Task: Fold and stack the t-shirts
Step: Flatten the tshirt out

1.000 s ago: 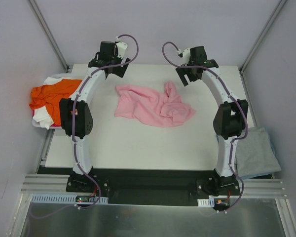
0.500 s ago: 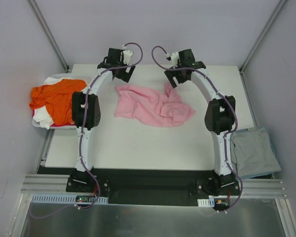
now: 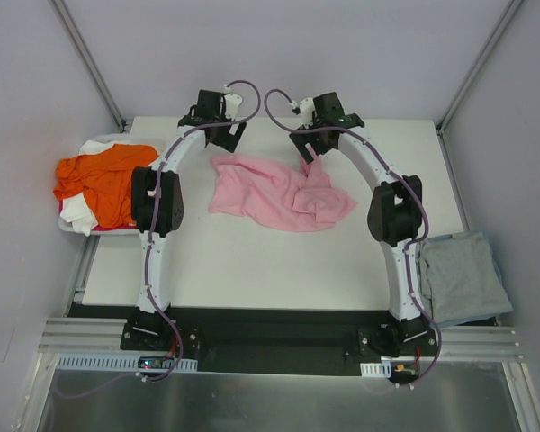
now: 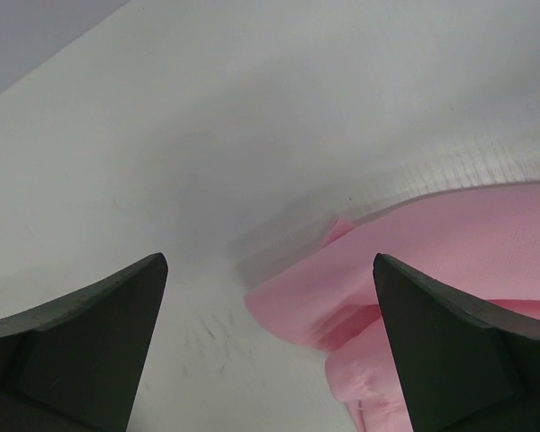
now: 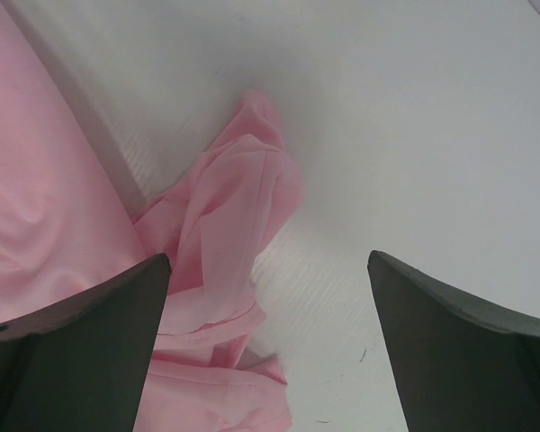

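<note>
- White table [image 3: 252,261] is seen beneath both grippers.
- Left gripper [image 4: 270,270] is spread wide, empty, over the far left corner of the pink shirt [image 3: 279,193], crumpled mid-table.
- Right gripper [image 5: 270,261] is spread wide, empty, over its far right fold.
- Orange shirt [image 3: 99,175] and white shirt [image 3: 79,216] are piled beyond the left edge; grey shirt [image 3: 468,274] is laid at the right.

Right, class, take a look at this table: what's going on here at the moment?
Two robot arms are about to start on a crumpled pink t-shirt lying in the middle of the table. The left gripper and right gripper, both open, hang over its far edge and hold nothing. An orange t-shirt and a white one sit piled at the left. A grey-blue one lies flat at the near right.
</note>
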`<control>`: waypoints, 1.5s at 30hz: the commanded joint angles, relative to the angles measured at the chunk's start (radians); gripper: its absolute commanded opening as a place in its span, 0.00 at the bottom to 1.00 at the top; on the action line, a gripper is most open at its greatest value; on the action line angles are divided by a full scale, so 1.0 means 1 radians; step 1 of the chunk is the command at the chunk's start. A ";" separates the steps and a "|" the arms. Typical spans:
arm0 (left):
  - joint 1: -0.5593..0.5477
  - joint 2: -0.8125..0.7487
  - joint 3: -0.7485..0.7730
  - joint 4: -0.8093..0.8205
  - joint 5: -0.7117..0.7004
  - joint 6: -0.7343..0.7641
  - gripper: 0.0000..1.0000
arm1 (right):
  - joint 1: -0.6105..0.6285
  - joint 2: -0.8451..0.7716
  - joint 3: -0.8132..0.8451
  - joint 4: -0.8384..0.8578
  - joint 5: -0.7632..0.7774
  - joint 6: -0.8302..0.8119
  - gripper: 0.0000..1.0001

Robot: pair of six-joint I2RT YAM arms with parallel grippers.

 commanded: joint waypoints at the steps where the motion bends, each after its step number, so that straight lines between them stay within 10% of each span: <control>1: 0.000 -0.055 -0.036 0.009 0.001 0.020 0.99 | 0.001 0.010 0.018 0.018 0.040 -0.005 0.96; 25: -0.015 -0.039 -0.109 0.015 0.043 0.048 0.99 | 0.003 0.032 -0.076 0.057 0.049 -0.019 0.89; 45: -0.021 -0.045 -0.172 0.013 0.084 0.025 0.57 | 0.000 0.001 -0.114 0.058 0.077 -0.040 0.44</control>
